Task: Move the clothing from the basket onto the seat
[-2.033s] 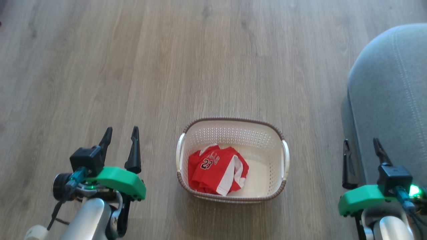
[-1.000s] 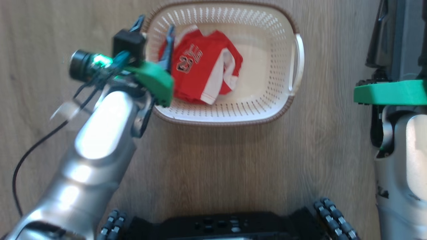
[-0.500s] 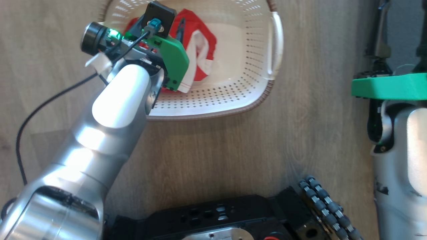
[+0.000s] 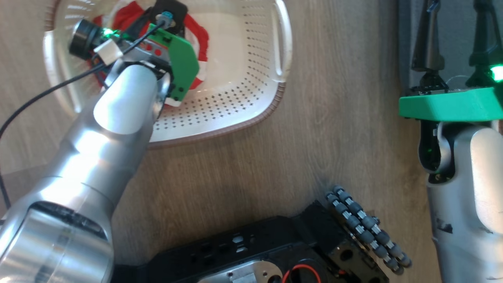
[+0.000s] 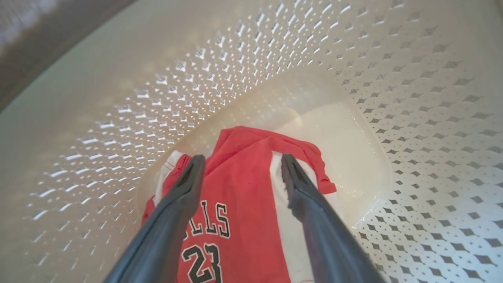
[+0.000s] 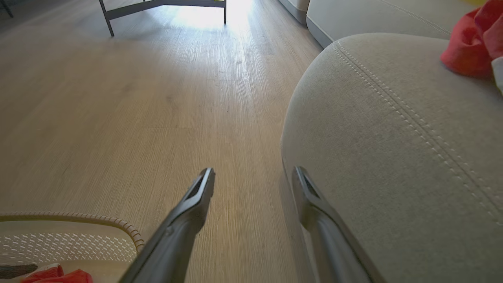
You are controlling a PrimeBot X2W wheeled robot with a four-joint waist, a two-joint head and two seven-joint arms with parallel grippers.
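Observation:
A red jersey [image 5: 239,188] with white panels and a "23" print lies crumpled on the floor of the cream perforated basket [image 4: 235,98]. My left gripper [image 5: 241,161] is down inside the basket, open, one finger on each side of the jersey's upper part. In the head view my left arm hides most of the jersey. Beside the rounded edge of the grey seat [image 6: 393,137], my right gripper [image 6: 253,173] hangs open over the floor with nothing in it. Another red garment [image 6: 471,43] lies on the seat's far side. A basket corner [image 6: 70,236] appears at the lower left.
The basket stands on a wooden floor [image 4: 334,129], with the seat to its right. My black wheeled base [image 4: 275,251] sits just below the basket in the head view. Dark furniture legs [image 6: 106,17] and another pale cushion [image 6: 373,15] stand farther off.
The head camera has tipped down and shifted, so the basket slid to the upper left. My left arm went from over the floor into the basket, fingers around the jersey. The right gripper stayed by the seat.

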